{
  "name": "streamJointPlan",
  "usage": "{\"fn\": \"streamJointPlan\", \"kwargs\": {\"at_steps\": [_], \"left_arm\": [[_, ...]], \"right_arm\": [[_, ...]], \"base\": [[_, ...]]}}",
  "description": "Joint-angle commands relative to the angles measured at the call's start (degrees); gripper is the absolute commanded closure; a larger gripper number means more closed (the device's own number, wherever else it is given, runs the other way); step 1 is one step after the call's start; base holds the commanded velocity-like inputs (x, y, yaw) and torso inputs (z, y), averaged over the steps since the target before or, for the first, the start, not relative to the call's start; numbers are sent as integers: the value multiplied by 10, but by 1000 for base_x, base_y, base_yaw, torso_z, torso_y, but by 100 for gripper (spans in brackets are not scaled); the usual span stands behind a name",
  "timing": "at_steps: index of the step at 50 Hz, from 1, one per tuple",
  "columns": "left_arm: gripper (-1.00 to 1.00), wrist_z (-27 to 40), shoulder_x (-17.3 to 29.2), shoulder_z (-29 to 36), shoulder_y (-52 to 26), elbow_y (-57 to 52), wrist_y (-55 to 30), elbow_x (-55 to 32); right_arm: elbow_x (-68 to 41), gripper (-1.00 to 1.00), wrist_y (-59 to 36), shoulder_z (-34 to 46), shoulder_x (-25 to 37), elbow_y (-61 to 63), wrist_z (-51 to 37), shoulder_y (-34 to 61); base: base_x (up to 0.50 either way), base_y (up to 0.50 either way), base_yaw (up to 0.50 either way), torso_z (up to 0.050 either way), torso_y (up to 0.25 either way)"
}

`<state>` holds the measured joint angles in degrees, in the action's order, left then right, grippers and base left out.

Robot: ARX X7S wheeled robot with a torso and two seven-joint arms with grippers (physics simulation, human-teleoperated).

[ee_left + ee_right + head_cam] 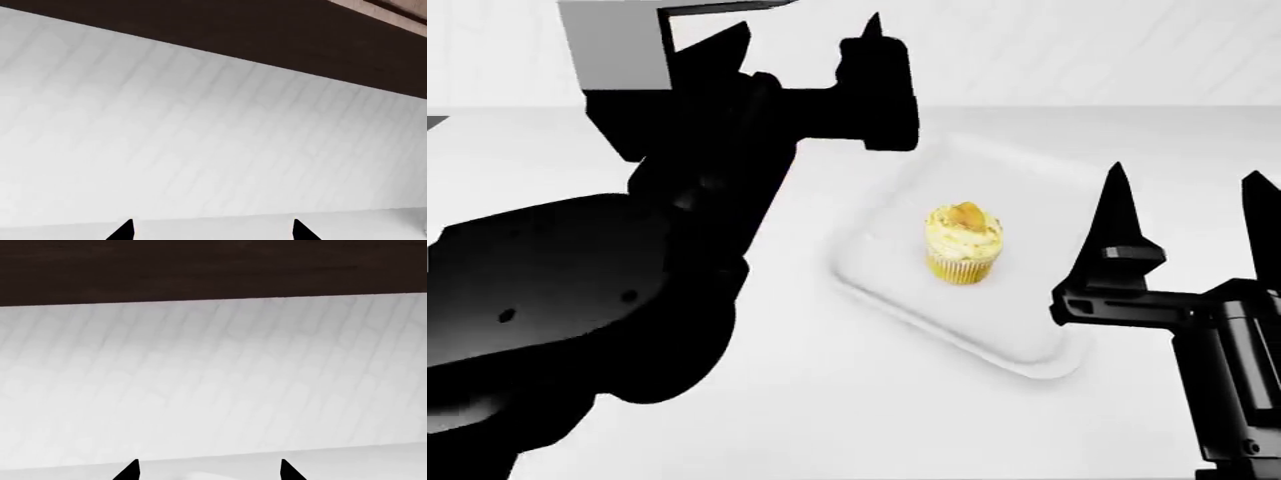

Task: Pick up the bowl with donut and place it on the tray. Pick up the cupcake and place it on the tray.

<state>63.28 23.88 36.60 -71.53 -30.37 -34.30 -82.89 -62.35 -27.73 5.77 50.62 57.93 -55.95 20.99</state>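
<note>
In the head view, the big black left arm (pixel 627 290) fills the left side of the frame. Its fingers (pixel 127 231) are apart, holding nothing. Bare white counter (pixel 787 400) lies open at the bottom middle. One white tray (pixel 1014 350) sits in the middle, its near edge free. One cupcake (pixel 964 243) stands upright on it, yellow with a pleated wrapper. At the right, the right arm's fingers (pixel 1114 225) are apart, just beside the tray.

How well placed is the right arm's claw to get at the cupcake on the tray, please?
Probably well placed. The right claw stands open and empty beside the tray, with nothing between it and the upright cupcake; the left arm is on the far side.
</note>
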Motion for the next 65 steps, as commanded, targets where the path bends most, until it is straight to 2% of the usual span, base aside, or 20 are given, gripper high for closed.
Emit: {"fn": "streamJointPlan", "kwargs": {"at_steps": [1,6,9,15,21,28,41,46,55,65], "left_arm": [[-100,22,160,-104,39,-100,32,-42],[-100,14,235,-158,90,-134,63,-63],[-100,-5,277,-193,152,-156,92,-51],[-100,-38,326,-251,241,-171,143,-27],[-100,-73,334,-277,305,-164,172,18],[-100,-92,338,-292,331,-162,190,25],[-100,-93,343,-304,341,-172,199,14],[-100,-92,344,-307,345,-176,201,14],[-100,-91,344,-306,346,-180,199,12],[-100,-90,344,-308,345,-180,200,11]], "right_arm": [[-6,-100,-19,19,7,3,-10,33],[-23,-100,-32,27,15,11,-27,59],[-34,-100,-38,36,20,17,-38,78],[-39,-100,-29,68,34,19,-56,105],[-49,-100,6,136,70,20,-88,159],[-51,-100,52,256,107,20,-130,247],[-64,-100,170,572,182,21,-198,513],[-69,-100,200,685,182,21,-215,618],[-62,-100,289,947,187,21,-242,846],[-30,-100,388,1208,153,20,-283,1047]], "base": [[2,500,0,0,0],[2,500,0,0,0],[2,500,0,0,0],[2,500,0,0,0],[2,500,0,0,0],[2,500,0,0,0],[2,500,0,0,0],[2,500,0,0,0],[2,500,0,0,0],[2,500,0,0,0]]}}
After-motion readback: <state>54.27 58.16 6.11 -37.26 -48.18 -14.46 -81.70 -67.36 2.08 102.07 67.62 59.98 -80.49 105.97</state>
